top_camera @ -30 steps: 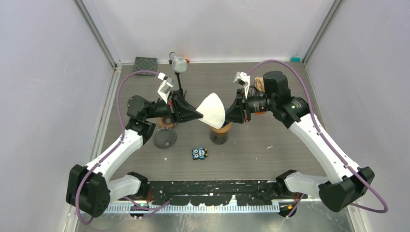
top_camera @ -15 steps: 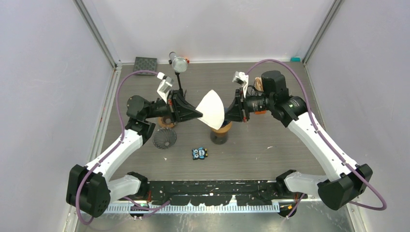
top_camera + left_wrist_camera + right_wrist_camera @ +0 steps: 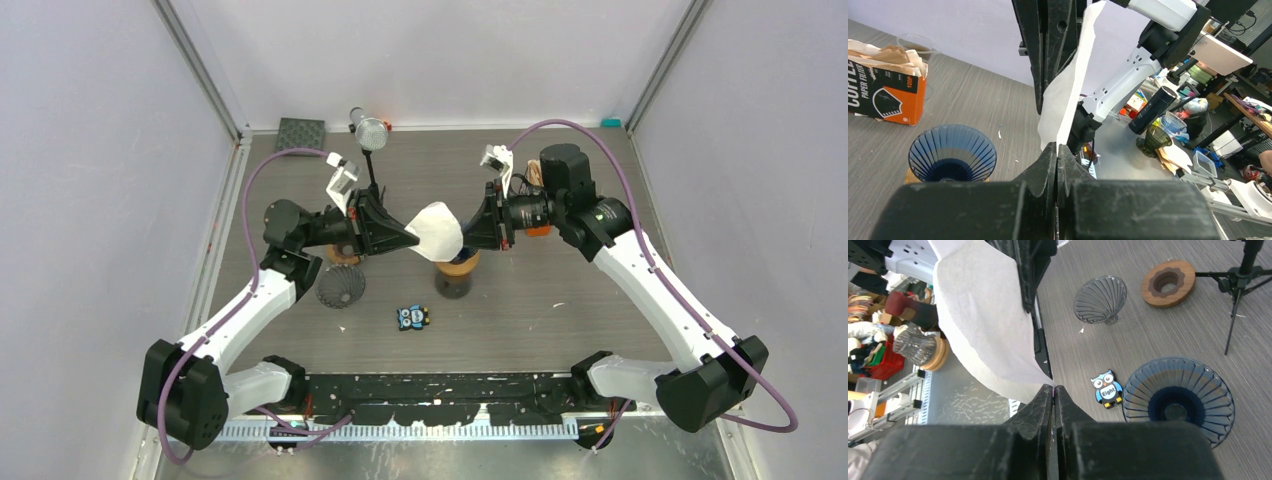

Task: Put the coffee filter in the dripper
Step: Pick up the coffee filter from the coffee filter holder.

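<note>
Above the middle of the worktop [image 3: 560, 320], the white coffee filter [image 3: 438, 230] hung in the air between the two tools, over the blue dripper [image 3: 1178, 397] and clear of it. Its long axis ran left to right, about level with the worktop. The narrow tip pointed toward the left tool [image 3: 411, 238] and the wide curved edge toward the right tool [image 3: 468, 232]. The paper bowed between them rather than lying flat.

The left tool's fingers were pressed together on the tip end, and the right tool's fingers pinched the opposite edge, as each wrist view showed. Each arm reached forward from its base with its elbow out to its own side. The forearms turned inward, so the two tools faced each other nearly horizontally, close together.

The dripper stood upright on a wooden base, mouth upward. Near it on the worktop lay an owl card [image 3: 412, 317], a grey second dripper [image 3: 341, 287] and a wooden ring [image 3: 1168, 282]. An orange filter box [image 3: 885, 92] stood beyond the dripper in the left wrist view.
</note>
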